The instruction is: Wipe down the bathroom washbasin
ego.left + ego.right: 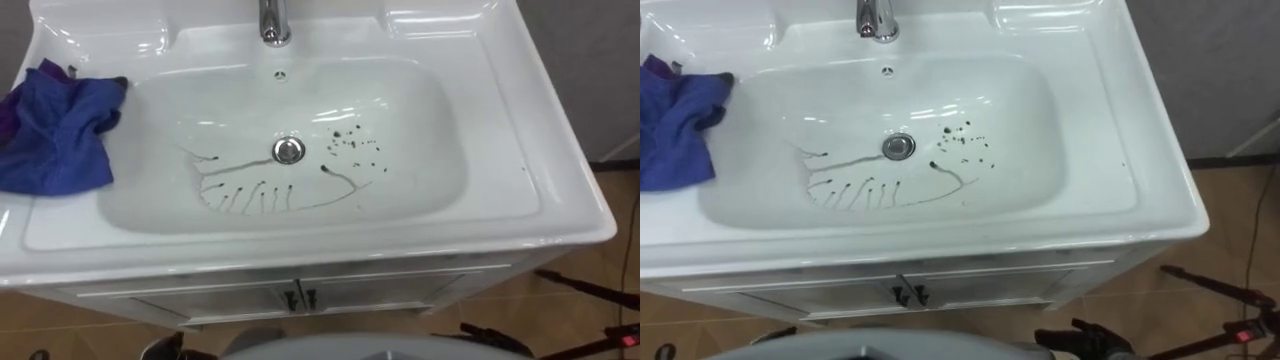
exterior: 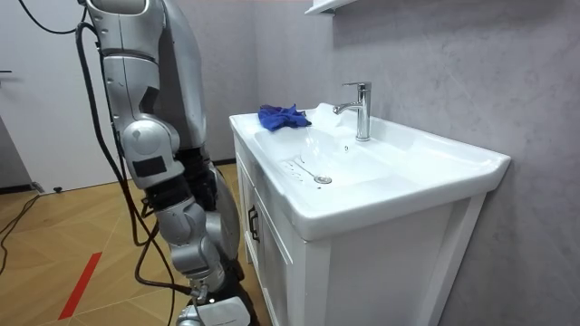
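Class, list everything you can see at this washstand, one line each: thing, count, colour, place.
Basin: one, white, on the cabinet.
Tap: one, silver, behind the basin's bowl.
Cloth: one, blue, crumpled on the basin's left rim.
Drain: one, silver, mid-bowl.
Stains: several, dark, streaks and specks around the drain.
Cabinet: one, white, under the basin.
Floor: one, brown, below.
Left hand: one, dark, low before the cabinet.
Right hand: one, dark, low before the cabinet.

Ahead of my right hand [image 2: 207, 188] the basin [image 1: 560, 190] lies open right across its bowl. The tap [image 1: 274, 22] stands at the far edge, and a crumpled cloth [image 1: 55, 135] sits on the rim off to the left.
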You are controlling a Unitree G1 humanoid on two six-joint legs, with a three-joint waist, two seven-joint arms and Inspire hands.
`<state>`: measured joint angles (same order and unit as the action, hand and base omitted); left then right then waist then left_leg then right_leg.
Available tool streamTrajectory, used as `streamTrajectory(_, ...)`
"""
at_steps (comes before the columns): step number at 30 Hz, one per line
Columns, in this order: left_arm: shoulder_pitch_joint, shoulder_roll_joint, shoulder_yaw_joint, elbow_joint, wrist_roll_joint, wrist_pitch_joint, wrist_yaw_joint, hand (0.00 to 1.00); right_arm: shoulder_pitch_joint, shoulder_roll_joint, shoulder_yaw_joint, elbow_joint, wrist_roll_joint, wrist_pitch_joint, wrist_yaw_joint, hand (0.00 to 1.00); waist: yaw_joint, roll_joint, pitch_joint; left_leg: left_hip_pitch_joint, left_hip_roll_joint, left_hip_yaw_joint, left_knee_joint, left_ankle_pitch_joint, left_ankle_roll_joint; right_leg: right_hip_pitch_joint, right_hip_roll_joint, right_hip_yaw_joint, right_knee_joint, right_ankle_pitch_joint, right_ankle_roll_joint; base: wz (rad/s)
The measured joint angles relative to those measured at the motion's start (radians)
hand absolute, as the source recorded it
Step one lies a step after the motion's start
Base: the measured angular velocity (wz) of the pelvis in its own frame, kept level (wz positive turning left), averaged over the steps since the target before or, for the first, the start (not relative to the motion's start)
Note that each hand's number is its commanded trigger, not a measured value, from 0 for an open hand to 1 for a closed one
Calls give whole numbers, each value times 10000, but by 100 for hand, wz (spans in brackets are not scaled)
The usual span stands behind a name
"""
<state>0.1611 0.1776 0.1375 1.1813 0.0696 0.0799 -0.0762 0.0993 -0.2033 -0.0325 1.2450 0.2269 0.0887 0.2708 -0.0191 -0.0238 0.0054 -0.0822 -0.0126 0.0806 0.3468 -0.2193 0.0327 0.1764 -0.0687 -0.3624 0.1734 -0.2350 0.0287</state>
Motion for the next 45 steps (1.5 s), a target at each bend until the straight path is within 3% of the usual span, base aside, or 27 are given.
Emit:
streamTrajectory(7, 308, -3, 234, 265, -6, 249, -172, 0, -16, -41, -190, -11, -16, 175, 15, 0, 83, 70, -12, -116, -29, -159, 163, -11, 17, -11, 17, -138, -4, -3, 2, 7)
streamTrajectory(12, 458, 19, 387, 357, -623, 319, -162, 0, -5, -84, -306, -7, -46, 328, 25, 0, 228, 77, -2, -294, -183, -517, 475, -35, 53, 145, -8, -540, -42, -180, 44, 27)
streamTrajectory(19, 1025, 29, 1499, 349, -1647, 304, 141, 0, 12, -157, -314, -23, -486, 405, 2, 0, 655, 22, -18, -269, -315, -780, 524, -65, 62, 323, -48, -879, -30, -303, 77, 17)
streamTrajectory(22, 1141, 37, 2372, 366, -1761, 290, 799, 0, 22, -309, -394, 21, -994, 436, -90, 0, 896, 72, -16, -231, -464, -1045, 528, -63, 60, 511, -91, -1207, -52, -363, 132, 26)
streamTrajectory(29, 1259, 88, 3440, -199, -1973, 160, 2394, 0, 197, -758, -399, 33, -1387, 436, -546, 0, 1612, 300, -50, -332, -623, -1499, 501, -23, 31, 501, -151, -1598, 3, -467, 169, 17)
streamTrajectory(31, 1308, 146, 3965, -595, -1960, -14, 3024, 0, 202, -829, -477, 35, -1848, 420, -767, 0, 1691, 386, -85, -304, -718, -1724, 431, 28, -2, 497, -198, -1597, 125, -613, 161, 24)
streamTrajectory(33, 1374, 235, 4457, -1109, -1957, -143, 3588, 0, 293, -833, -728, 60, -2021, 418, -879, 0, 1848, 317, -46, -322, -821, -1833, 431, 50, -38, 494, -201, -1616, 137, -695, 115, 19)
streamTrajectory(36, 1405, 471, 5208, -1759, -1988, -661, 4683, 0, 536, -849, -906, 59, -1990, 350, -1116, 0, 2154, 329, -45, -338, -837, -1930, 339, 101, -119, 450, -218, -1730, 122, -768, 53, 10)
streamTrajectory(40, 1431, 618, 5814, -3098, -2388, -944, 6065, 0, 701, -902, -899, 101, -2280, 400, -1179, 0, 2493, 487, -139, -459, -857, -2072, 310, 195, -192, 312, -188, -1844, 215, -798, 14, 8)
streamTrajectory(45, 1285, 674, 6160, -4426, -3086, -1333, 7387, 0, 973, -1044, -896, 33, -2557, 406, -1279, 0, 2795, 592, -106, -458, -848, -2156, 333, 196, -199, 291, -187, -1903, 360, -799, 13, 4)
